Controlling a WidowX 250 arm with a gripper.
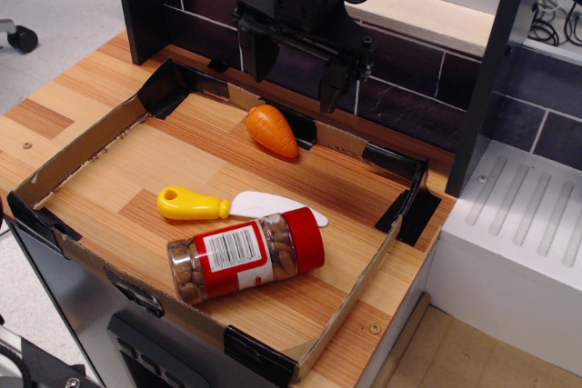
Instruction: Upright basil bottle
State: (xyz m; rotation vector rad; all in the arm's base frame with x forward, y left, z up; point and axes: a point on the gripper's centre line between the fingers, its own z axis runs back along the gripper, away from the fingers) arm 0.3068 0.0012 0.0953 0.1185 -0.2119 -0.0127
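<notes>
The basil bottle (241, 259) lies on its side near the front edge of the tray. It is a clear jar with brownish contents and a red-and-white barcode label. Its red lid (306, 239) points to the right and away from me. My black gripper (296, 74) hangs above the back of the tray, well behind the bottle and above the orange carrot. Its jaws stand apart and nothing is between them.
A low cardboard tray (86, 147) with black taped corners lies on the wooden table. An orange toy carrot (272, 130) lies at the back of the tray. A toy knife (218, 204) with a yellow handle lies just behind the bottle. A dark brick wall stands behind, and a white unit (518, 243) stands at the right.
</notes>
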